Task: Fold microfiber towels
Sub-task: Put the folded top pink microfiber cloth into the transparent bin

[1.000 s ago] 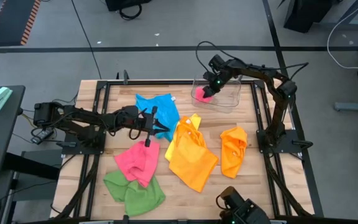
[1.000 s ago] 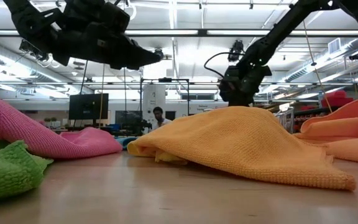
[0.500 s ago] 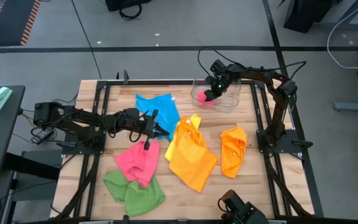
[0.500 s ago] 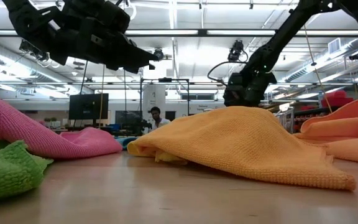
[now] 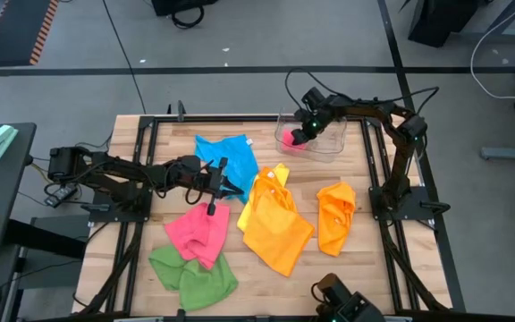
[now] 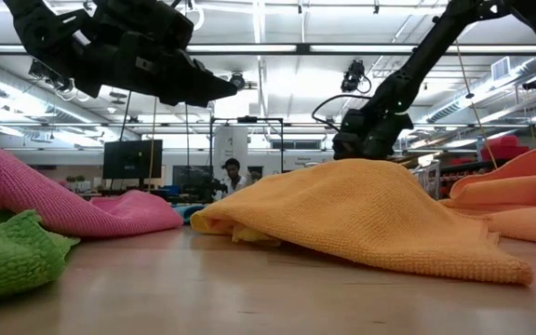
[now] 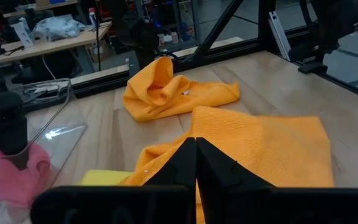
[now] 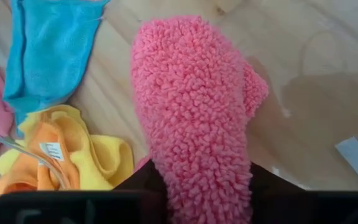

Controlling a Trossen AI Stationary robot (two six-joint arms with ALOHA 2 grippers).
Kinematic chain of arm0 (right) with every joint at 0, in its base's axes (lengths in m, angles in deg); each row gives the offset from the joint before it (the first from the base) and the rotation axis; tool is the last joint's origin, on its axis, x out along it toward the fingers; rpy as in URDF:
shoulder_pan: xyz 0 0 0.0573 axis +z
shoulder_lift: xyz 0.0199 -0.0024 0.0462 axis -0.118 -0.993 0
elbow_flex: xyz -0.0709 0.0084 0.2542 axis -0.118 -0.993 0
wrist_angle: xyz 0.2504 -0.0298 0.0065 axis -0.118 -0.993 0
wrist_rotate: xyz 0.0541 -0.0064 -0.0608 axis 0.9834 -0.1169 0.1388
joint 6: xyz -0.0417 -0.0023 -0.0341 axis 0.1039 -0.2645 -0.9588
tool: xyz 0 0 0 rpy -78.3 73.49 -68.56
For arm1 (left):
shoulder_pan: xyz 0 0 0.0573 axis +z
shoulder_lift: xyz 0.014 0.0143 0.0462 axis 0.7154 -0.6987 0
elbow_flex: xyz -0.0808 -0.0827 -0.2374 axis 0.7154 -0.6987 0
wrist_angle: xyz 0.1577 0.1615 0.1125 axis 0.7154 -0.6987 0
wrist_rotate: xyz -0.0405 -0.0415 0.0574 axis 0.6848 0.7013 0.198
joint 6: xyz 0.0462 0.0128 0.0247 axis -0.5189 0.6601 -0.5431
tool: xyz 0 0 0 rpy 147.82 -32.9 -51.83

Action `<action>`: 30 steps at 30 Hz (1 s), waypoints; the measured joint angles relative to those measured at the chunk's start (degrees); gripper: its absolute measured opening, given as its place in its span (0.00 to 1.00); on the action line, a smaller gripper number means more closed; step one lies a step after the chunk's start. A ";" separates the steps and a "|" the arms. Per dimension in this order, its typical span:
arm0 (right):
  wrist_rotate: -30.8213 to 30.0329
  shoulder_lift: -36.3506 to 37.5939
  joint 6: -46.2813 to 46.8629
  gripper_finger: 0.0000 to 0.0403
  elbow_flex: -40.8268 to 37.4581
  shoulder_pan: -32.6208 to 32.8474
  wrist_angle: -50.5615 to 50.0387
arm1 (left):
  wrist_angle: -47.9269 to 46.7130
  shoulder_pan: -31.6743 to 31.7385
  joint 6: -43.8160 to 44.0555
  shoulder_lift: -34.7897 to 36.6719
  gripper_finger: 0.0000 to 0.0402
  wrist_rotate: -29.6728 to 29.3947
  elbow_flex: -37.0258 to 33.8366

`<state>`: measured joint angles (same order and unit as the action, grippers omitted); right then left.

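High view: right gripper (image 5: 299, 136) seen inside clear bin (image 5: 333, 143) at table's far edge, pink towel (image 5: 291, 137) being released. Left gripper (image 5: 215, 183) held over table's middle beside blue towel (image 5: 228, 154). Left wrist view: fingers (image 7: 178, 163) pressed together, nothing gripped. Right wrist view: pink towel (image 8: 197, 106) between opening jaws.

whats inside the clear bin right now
A folded pink towel sits in the clear bin, with the right claw at it. Whether anything lies beneath the towel is hidden by the towel and the claw.
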<state>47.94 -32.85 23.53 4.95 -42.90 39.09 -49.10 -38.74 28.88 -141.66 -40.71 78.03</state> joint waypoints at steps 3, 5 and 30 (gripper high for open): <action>-2.09 0.00 -0.61 0.31 0.00 0.71 0.24 | 0.00 0.00 -0.63 0.00 0.04 0.00 0.00; -4.74 0.00 -1.22 0.34 0.00 1.53 1.04 | 0.00 0.00 -0.48 0.00 0.06 0.00 0.00; -18.39 0.26 -1.29 0.57 3.78 1.77 0.99 | -2.28 -0.02 -0.45 0.00 0.07 0.00 0.00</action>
<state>29.55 -32.59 22.24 8.73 -41.13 40.08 -51.38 -38.76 28.43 -141.66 -40.71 78.03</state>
